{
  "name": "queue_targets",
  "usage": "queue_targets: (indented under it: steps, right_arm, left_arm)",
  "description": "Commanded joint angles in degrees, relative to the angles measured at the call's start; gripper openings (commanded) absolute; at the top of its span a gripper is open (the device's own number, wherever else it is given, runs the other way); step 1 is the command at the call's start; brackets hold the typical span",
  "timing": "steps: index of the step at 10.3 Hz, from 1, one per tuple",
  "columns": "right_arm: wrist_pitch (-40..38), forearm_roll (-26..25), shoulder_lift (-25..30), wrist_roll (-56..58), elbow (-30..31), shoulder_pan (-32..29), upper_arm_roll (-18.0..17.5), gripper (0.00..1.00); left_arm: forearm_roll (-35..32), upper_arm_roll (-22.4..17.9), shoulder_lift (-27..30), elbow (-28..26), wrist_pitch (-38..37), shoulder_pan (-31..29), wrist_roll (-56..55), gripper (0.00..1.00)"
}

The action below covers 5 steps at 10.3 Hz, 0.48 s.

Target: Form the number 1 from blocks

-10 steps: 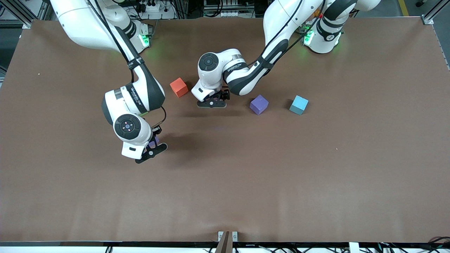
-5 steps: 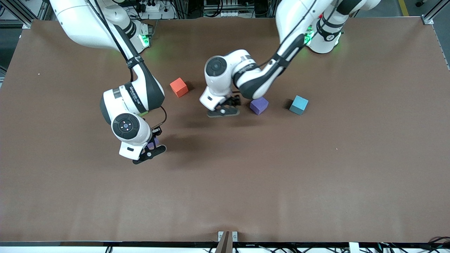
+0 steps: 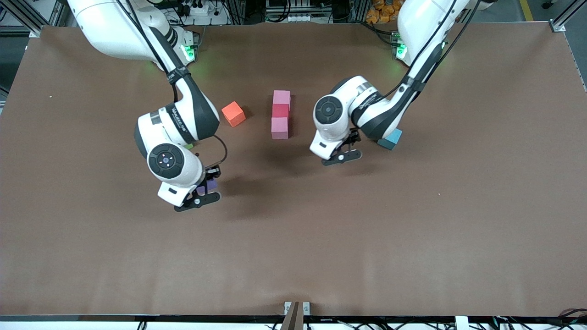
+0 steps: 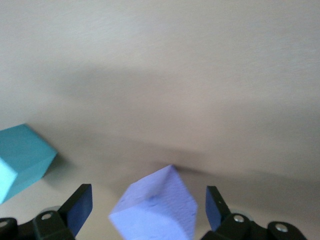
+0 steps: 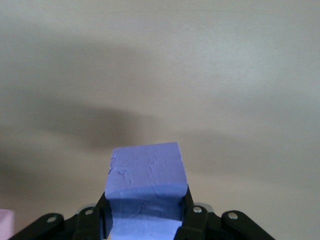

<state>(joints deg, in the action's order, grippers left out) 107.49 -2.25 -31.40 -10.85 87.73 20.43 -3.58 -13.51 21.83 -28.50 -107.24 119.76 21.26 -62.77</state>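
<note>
Purple foam, matte and cracked at its edges, fills my right gripper (image 3: 198, 195), clenched on one purple cube (image 5: 145, 187) at lower left of centre in the front view. My left gripper (image 3: 340, 156), right of centre, stands released with the second purple cube (image 4: 157, 210) between its fingers, untouched, a light blue cube (image 3: 390, 137) beside it. Two pink cubes (image 3: 280, 98) and a crimson one (image 3: 280, 110) form a touching column at upper centre; an orange cube (image 3: 233, 113) sits apart. I judge these blocks light, soft, compressible: grip opposite flat faces, gently. Arm lettering is unreadable.
</note>
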Motion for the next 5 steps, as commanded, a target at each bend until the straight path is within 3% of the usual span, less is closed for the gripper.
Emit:
queue_targets:
  steps: [1,3,5]
  right_arm:
    - [-0.4,1.8,0.0,-9.5,-0.6,2.9,-0.3,0.0]
    - [0.2,3.3,-0.7,-17.5,-0.6,6.0,-0.3,0.0]
    - [2.4,5.1,-2.1,-24.8,-0.6,8.9,-0.3,0.0]
  left_arm:
    - [5.0,1.5,6.1,-7.5,3.3,-2.8,-2.9,1.0]
    - [5.1,1.5,5.4,-8.9,7.5,-2.9,-8.0,1.0]
    - [4.6,1.3,5.7,-14.5,14.3,-2.8,-12.1,1.0]
